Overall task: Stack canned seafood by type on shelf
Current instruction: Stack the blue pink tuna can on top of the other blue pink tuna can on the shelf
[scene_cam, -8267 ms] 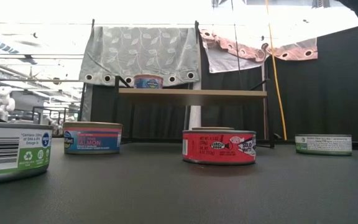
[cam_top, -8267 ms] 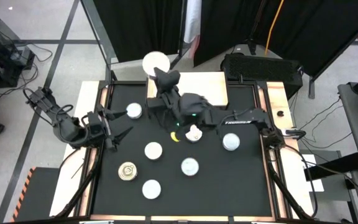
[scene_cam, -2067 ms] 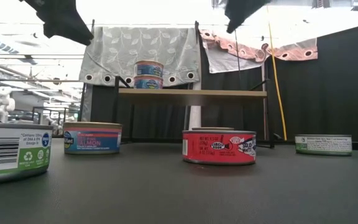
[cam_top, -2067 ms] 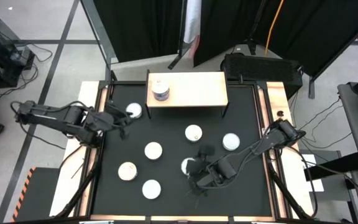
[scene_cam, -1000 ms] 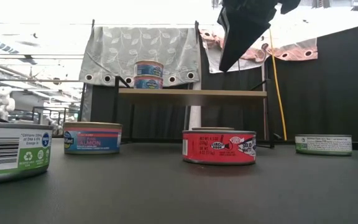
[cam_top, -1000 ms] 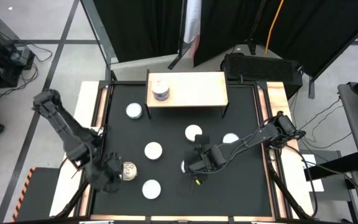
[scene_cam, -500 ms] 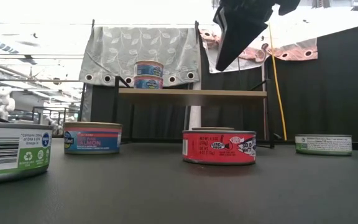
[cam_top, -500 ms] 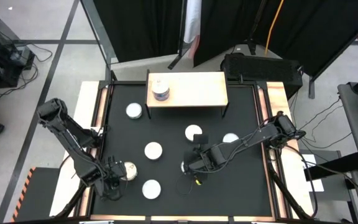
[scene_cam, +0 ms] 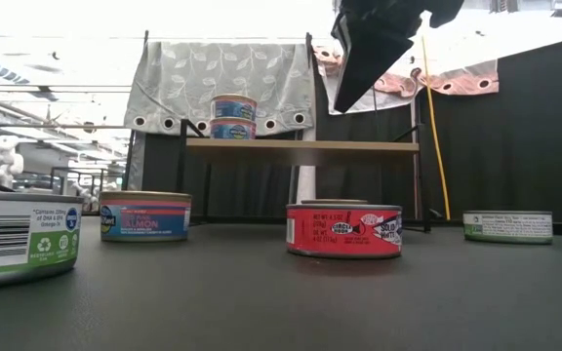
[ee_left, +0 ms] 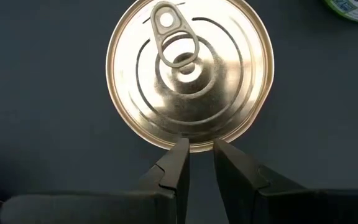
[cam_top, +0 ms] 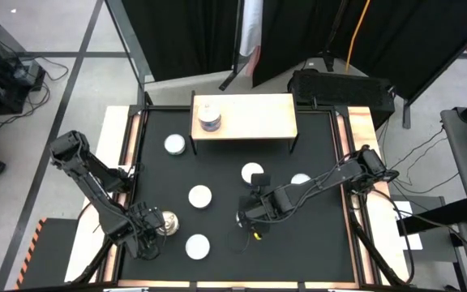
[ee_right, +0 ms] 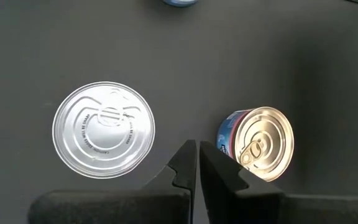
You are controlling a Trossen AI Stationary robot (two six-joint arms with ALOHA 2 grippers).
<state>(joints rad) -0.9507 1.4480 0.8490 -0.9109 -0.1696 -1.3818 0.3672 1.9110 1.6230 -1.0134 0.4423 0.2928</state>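
A: Tins of seafood from above — where do they sit?

B: Two are stacked (cam_top: 209, 118) on the shelf (cam_top: 258, 118), at its left end. The rest lie on the black mat (cam_top: 314, 251). The left gripper (cam_top: 151, 229) hangs low at the front left, beside a gold-lidded tin (cam_top: 167, 222). The right gripper (cam_top: 252, 219) is near the mat's middle, between two tins.

A: And level with the table?

B: The blue stack (scene_cam: 233, 116) stands on the shelf. A salmon tin (scene_cam: 145, 215), a red tin (scene_cam: 344, 230) and a green-white tin (scene_cam: 507, 226) rest on the mat. One dark gripper (scene_cam: 374, 39) hangs above.

A: Left wrist?

B: Its fingers (ee_left: 178, 167) are nearly together, just off the rim of the gold pull-tab tin (ee_left: 189, 73).

A: Right wrist?

B: Fingers (ee_right: 184, 163) closed to a slit, holding nothing, between a silver lid (ee_right: 104, 129) and a blue-sided tin (ee_right: 257, 144).
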